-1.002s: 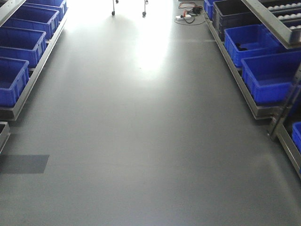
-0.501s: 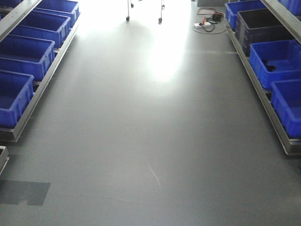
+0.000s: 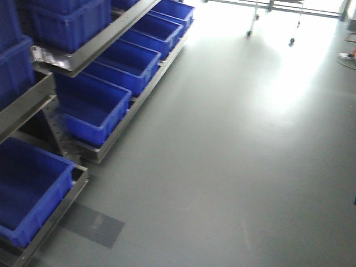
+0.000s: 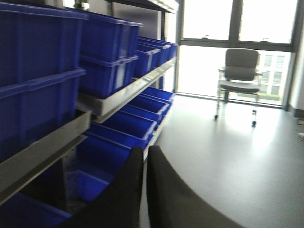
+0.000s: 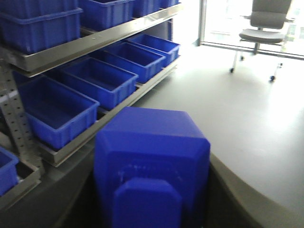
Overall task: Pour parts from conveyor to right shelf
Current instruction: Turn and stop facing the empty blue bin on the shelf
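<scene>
Grey floor point(image 3: 233, 167) runs down a bright aisle, with a chair point(image 4: 240, 71) at the far window, about level with the end of the rack point(image 3: 89, 53). The block point(image 5: 152, 142) fills the lower middle of the right wrist view, off the rack's open side and well apart from it, out over the floor. The right gripper point(image 5: 152, 190) has a dark finger on each side of the block, so I judge it clamped on it. The stub face is turned back toward the wrist camera. The long axis seems to run out ahead along the fingers, though foreshortening leaves me unsure. The left gripper point(image 4: 144, 152) has its fingers drawn together with only a thin slit between them, and it holds nothing. No conveyor shows, so I read this as the carry leg. I take the rack for the target shelf but cannot confirm it. Its bins point(image 3: 94, 108) lie open-topped on the bottom tier. Next I would close on the rack, bring the block above a bin, and only then tip and let go.
</scene>
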